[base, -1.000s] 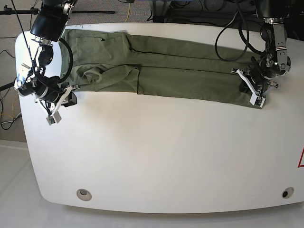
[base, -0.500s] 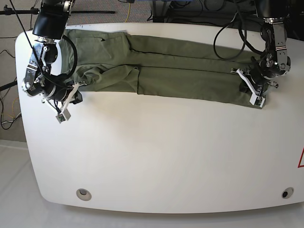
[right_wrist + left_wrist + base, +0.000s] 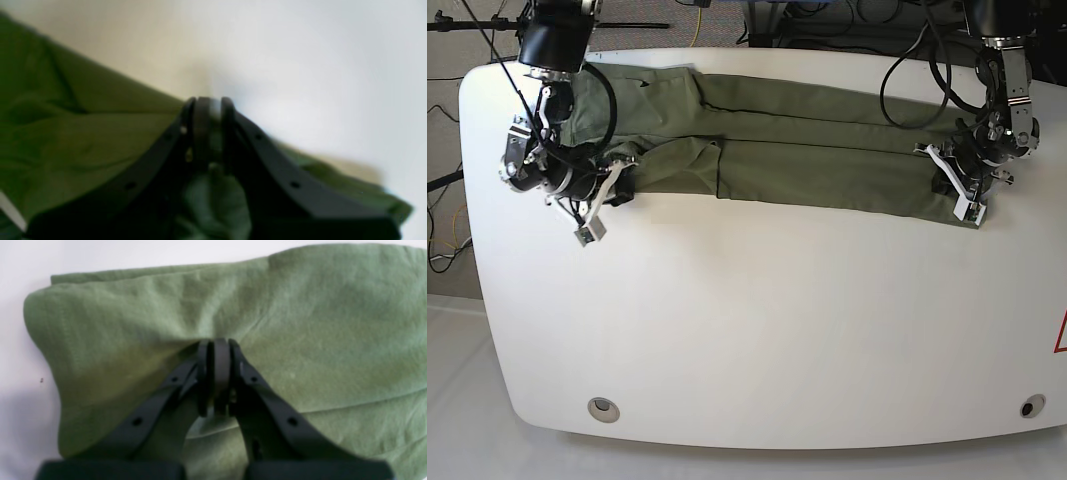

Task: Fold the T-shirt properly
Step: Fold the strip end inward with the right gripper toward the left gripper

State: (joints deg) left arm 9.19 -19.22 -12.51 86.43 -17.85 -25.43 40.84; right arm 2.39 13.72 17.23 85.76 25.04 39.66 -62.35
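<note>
The olive-green T-shirt (image 3: 827,150) lies folded into a long band across the far half of the white table (image 3: 757,320). At its right end in the base view, my left gripper (image 3: 960,188) is shut on the T-shirt. The left wrist view shows the cloth (image 3: 317,323) puckering into the left gripper's (image 3: 215,346) closed tips. At the band's left end, over the bunched sleeve, sits my right gripper (image 3: 623,176). The blurred right wrist view shows my right gripper's (image 3: 208,106) jaws nearly together, with green cloth (image 3: 83,143) bunched between them.
Black cables hang behind the table's far edge (image 3: 907,60). Two round holes sit near the front edge, one on the left (image 3: 604,408) and one on the right (image 3: 1030,406). A red mark (image 3: 1061,335) shows at the table's right edge.
My right gripper has swung from the table's left edge rightward and farther back, onto the T-shirt's left end. My left gripper has stayed where it was.
</note>
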